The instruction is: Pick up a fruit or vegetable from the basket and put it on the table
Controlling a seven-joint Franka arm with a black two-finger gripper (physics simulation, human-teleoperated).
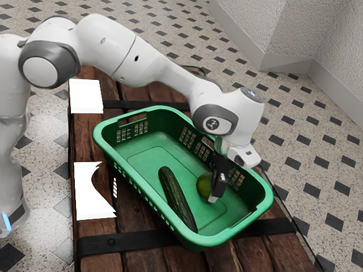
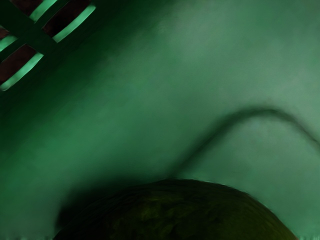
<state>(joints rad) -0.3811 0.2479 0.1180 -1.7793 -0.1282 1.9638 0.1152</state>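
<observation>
Nearest the camera, as far as I can judge, is the white arm (image 1: 102,45), reaching in from the exterior view's left, a blue light glowing low on its base. Just right of it, two stark white patches (image 1: 86,93) (image 1: 88,192) lie on the table (image 1: 130,255), the lower one with ragged points. The table is worn, red-brown planking crossed by black straps (image 1: 136,241). On it sits the green basket (image 1: 142,153), slotted along its walls. Inside I have a cucumber (image 1: 174,192) lying lengthwise, then a round green fruit (image 1: 203,186), with the gripper (image 1: 217,184) down at it; I cannot tell whether it is spread or pinching the fruit. Farther right, the speckled pale floor (image 1: 334,170) carries dark diamonds up to a rough whitish wall (image 1: 334,34) with a smooth skirting.
</observation>
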